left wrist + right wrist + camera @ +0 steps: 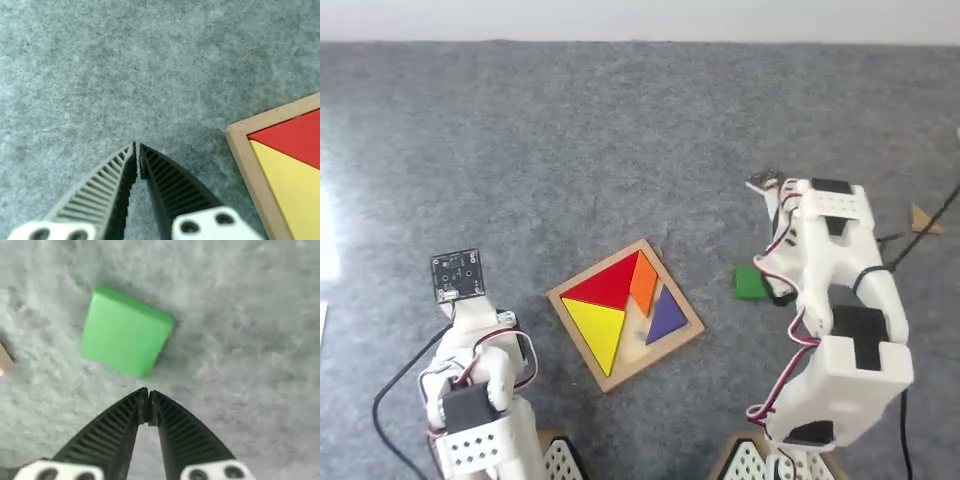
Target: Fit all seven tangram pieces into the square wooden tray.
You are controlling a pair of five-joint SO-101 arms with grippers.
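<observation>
**Tray.** The square wooden tray (686, 334) sits at mid-table, turned corner-on. Four pieces are seated: red triangle (605, 283), yellow triangle (598, 330), orange piece (643, 283) and purple triangle (666, 316). Bare wood shows toward the tray's 5 o'clock side.

**Loose pieces.** The green square (750, 282) lies flat on the grey mat (570, 130) at 3 o'clock of the tray, apart from it. A tan triangle (923, 220) lies well apart at 2 o'clock, near the table edge. I cannot locate a seventh piece.

**Tools.** The right gripper (145, 395) hangs just short of the green square, jaws pressed together and holding nothing. The left gripper (136, 150), likewise pressed together and empty, is over bare mat at 8 o'clock of the tray.

**Risks, as judged.**
- If the right gripper descends with its jaws together, it will shove the square across the mat rather than take it.
- The square is thin and lies on a napped surface, so the fingertips may skate over its top or catch only a corner, and the piece may twist or drop.
- The tray is skewed. A square brought in unturned will ride on the rim or on seated pieces and may knock them loose.
- The right arm's wires (775, 262) hang near the square and could drag it.
</observation>
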